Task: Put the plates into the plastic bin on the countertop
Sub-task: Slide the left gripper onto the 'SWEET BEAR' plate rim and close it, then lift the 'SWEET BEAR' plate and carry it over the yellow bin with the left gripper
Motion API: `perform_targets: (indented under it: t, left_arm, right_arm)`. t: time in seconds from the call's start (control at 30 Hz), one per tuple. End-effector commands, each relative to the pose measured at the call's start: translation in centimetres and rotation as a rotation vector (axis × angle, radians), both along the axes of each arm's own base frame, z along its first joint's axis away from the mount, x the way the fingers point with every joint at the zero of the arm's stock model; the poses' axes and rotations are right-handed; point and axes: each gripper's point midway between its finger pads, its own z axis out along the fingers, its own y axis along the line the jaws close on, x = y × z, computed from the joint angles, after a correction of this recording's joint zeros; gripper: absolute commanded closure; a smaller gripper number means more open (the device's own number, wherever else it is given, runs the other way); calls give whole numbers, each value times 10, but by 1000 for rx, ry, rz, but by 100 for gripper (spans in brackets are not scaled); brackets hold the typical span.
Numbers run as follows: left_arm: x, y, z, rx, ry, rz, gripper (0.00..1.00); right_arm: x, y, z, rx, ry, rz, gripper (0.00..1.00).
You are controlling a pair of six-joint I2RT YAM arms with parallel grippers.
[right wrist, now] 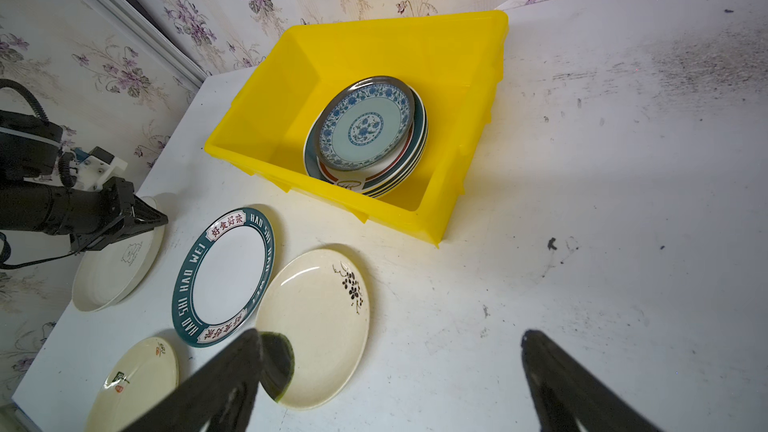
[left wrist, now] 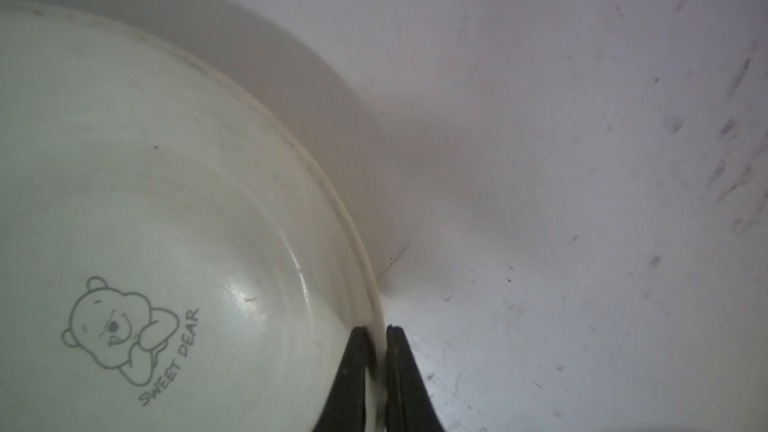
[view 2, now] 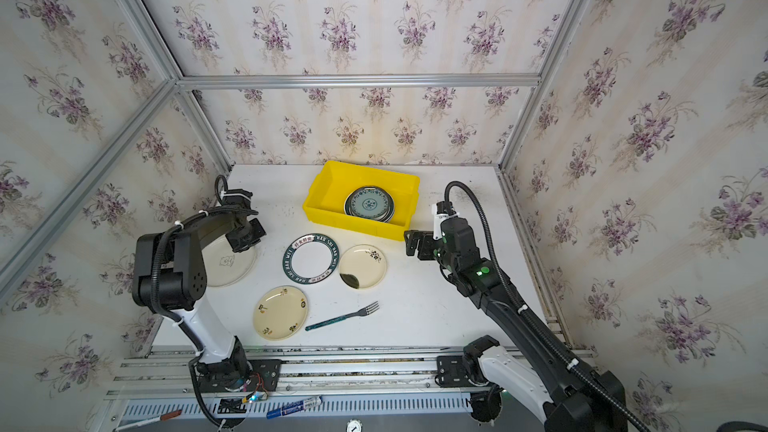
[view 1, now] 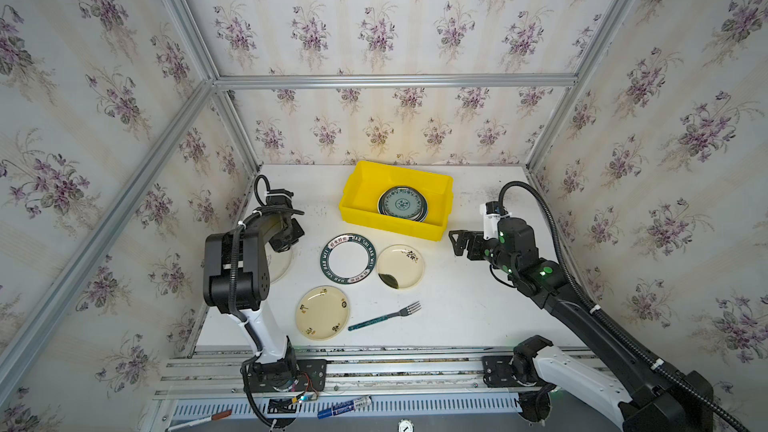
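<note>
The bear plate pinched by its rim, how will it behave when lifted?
The bear plate looks rigid, so it probably won't flex. The left gripper holds only one edge of the rim, so it will likely droop or swing. Its glossy surface may let it slip between the jaws.

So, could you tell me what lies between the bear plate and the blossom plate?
The teal-rimmed plate lies there, as both top views show.
</note>
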Motion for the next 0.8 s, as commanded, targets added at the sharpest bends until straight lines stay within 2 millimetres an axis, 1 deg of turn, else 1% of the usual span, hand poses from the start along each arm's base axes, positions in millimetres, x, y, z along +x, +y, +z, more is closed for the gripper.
perform_targets:
  t: [0.0,0.1,0.13,0.2,0.27,0.4,0.5,0.6,0.67,0.77]
  left_arm:
    - [-7,-14,0,-55,13,-14,100]
    - [-7,-22,15,-59,-24,-42,100]
    - [-6,-26,22,-59,-45,-55,100]
    - [-4,-34,39,-50,-90,-80,100]
    - [-1,-43,62,-37,-149,-107,100]
    - [0,-52,98,17,-228,-140,100]
    - [4,-67,128,33,-291,-184,100]
    - [15,-95,163,51,-375,-277,100]
    - [25,-124,190,73,-435,-381,100]
    - [37,-168,224,137,-507,-523,100]
  right_arm:
    - [1,1,4,16,-6,-4,1]
    - [-1,2,6,25,-3,1,1]
    - [-1,2,7,29,-3,2,1]
    - [-2,3,7,41,-1,2,1]
    - [-3,3,7,48,2,2,1]
    - [-5,2,9,58,7,-4,1]
    - [-8,0,11,65,0,-11,1]
    - [-10,-2,14,74,-10,-16,1]
    - [-12,-3,15,75,-14,-19,1]
    - [-14,-5,17,72,-15,-22,1]
